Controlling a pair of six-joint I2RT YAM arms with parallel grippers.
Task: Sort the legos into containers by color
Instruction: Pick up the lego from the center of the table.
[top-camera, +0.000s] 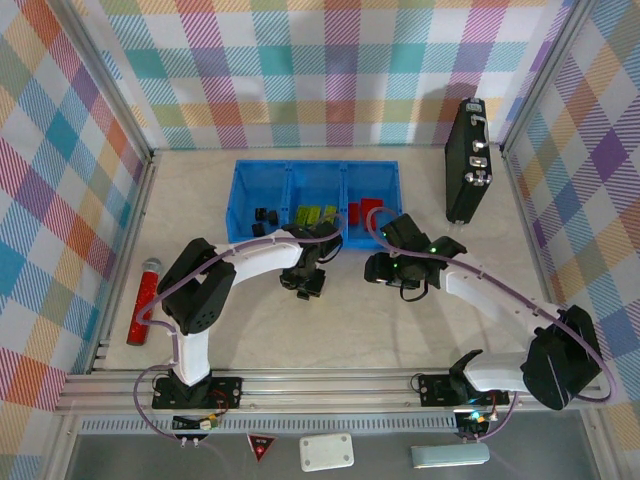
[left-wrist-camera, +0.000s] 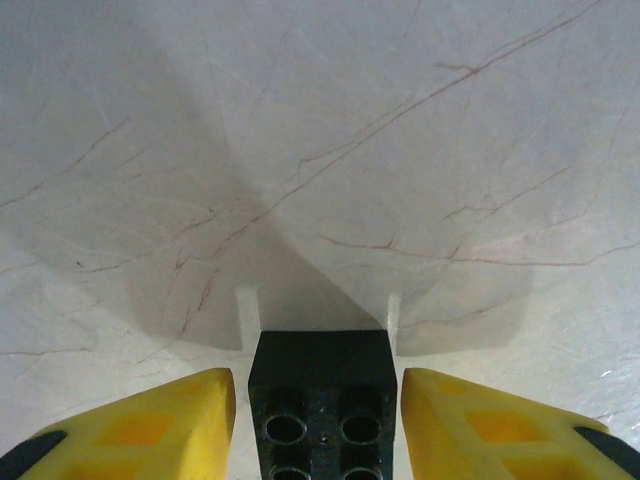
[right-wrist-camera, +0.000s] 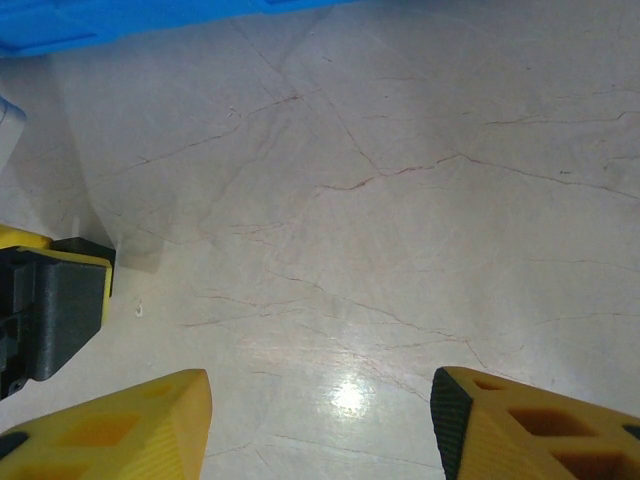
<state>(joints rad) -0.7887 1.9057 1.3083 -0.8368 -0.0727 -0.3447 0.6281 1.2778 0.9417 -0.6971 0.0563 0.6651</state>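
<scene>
1. My left tool (left-wrist-camera: 318, 378) has a black lego (left-wrist-camera: 320, 400) between its yellow fingers (left-wrist-camera: 150, 430), one at 9 o'clock of the brick and one at 3 o'clock. In the left wrist view a thin sliver of the pale surface (left-wrist-camera: 420, 150) shows down each side of the brick, so I cannot tell whether the tool is pinching it or only closely flanking it.
2. The brick's studded top faces my wrist camera. Its body runs away from me toward 12 o'clock, in line with the fingers, so they span its narrow width. I judge that the right way to hold it.
3. The move turns on one relation. In the top view the blue tray (top-camera: 238, 190) lies beyond my left tool, and its three compartments run from 9 to 3 o'clock.
4. The other black legos (top-camera: 265, 215) sit in the left compartment (top-camera: 250, 190), the lime-green ones (top-camera: 315, 214) in the middle and the red ones (top-camera: 365, 210) on the right.
5. From my left tool the black compartment lies at about 11 o'clock, near but across the tray's front wall. I judge the brick must be lifted over that wall and carried a little left.
6. My right tool (right-wrist-camera: 320, 400) is spread wide over bare surface with nothing between its fingers. In the top view it sits at 3 o'clock of the left tool, nearer the red end, so the left arm is the better placed for this brick.
</scene>
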